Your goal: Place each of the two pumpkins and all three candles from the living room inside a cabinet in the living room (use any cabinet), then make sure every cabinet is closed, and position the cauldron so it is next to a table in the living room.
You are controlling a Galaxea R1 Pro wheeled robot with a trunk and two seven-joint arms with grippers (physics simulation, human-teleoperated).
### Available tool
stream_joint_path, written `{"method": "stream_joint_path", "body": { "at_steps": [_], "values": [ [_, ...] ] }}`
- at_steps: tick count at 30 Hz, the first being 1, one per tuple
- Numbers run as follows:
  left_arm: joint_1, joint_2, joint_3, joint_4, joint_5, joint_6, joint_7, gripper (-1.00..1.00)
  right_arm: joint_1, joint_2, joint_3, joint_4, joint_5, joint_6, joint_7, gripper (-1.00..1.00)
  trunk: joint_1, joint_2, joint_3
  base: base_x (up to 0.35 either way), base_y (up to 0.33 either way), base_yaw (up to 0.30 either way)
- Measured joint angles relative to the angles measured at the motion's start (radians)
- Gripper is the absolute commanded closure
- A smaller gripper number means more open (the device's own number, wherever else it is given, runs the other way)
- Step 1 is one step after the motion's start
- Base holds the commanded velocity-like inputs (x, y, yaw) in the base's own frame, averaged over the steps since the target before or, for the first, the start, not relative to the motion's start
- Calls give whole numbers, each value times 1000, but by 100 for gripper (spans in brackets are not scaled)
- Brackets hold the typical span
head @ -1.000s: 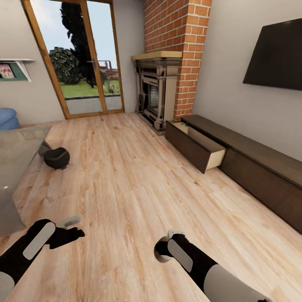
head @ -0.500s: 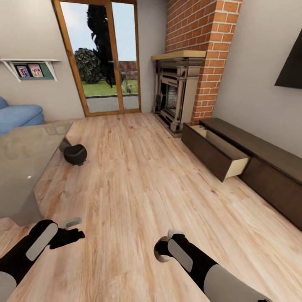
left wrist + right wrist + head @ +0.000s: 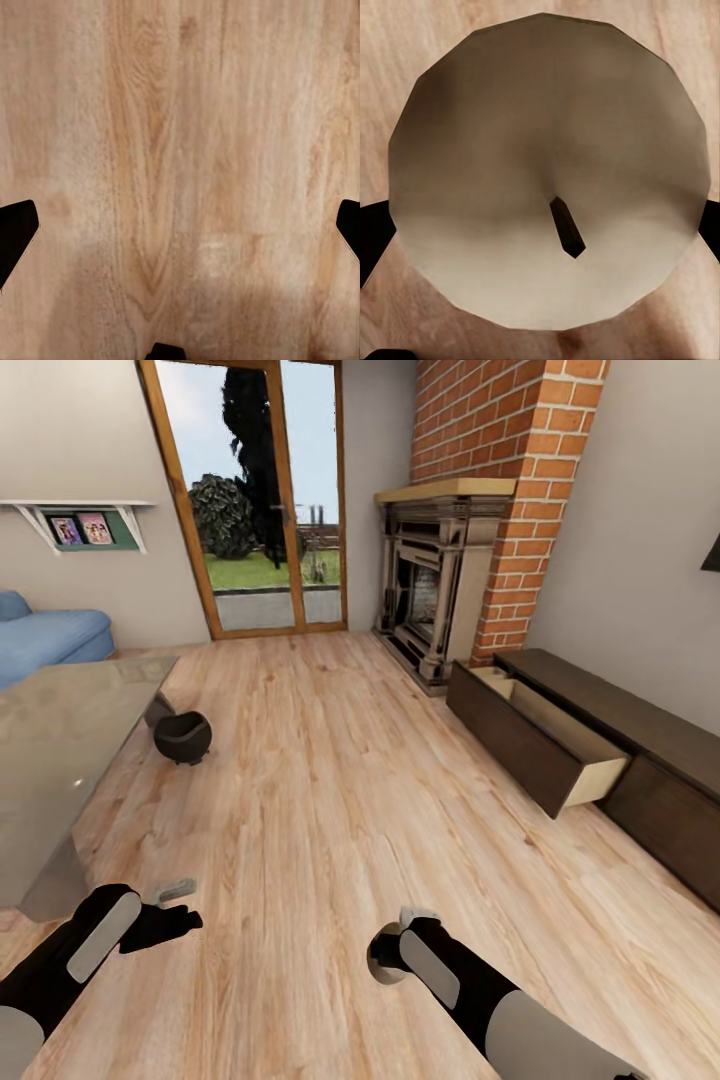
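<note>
A tan candle [image 3: 547, 165] with a short dark wick sits between the fingers of my right gripper [image 3: 385, 957], which is shut on it low over the wooden floor. My left gripper [image 3: 165, 923] hangs open above bare floorboards, its fingertips [image 3: 15, 232] far apart with nothing between them. The black cauldron [image 3: 183, 737] stands on the floor beside the corner of the glass-topped table [image 3: 60, 740]. The dark brown cabinet [image 3: 650, 760] runs along the right wall, with one drawer [image 3: 535, 738] pulled out and its tan inside showing. No pumpkins are in view.
A brick fireplace [image 3: 435, 590] stands at the cabinet's far end. Glass doors [image 3: 265, 510] are in the back wall. A blue sofa [image 3: 45, 640] is behind the table. Wide wooden floor lies between me and the cabinet.
The whole picture has shifted right, so the camera has turned left. Both arms hold the same pose, and the candle stays in the right gripper.
</note>
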Motion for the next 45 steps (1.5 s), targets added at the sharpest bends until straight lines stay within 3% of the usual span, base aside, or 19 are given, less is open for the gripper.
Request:
{"method": "stream_joint_path", "body": {
  "at_steps": [17,45],
  "values": [
    [0,-1,0,0,-1,0,0,-100,0,0,0,0,0,0,0,100,0,0,0,329,0,275],
    [0,-1,0,0,-1,0,0,-100,0,-2,0,0,0,0,1,100,0,0,0,329,0,9]
  ]
}}
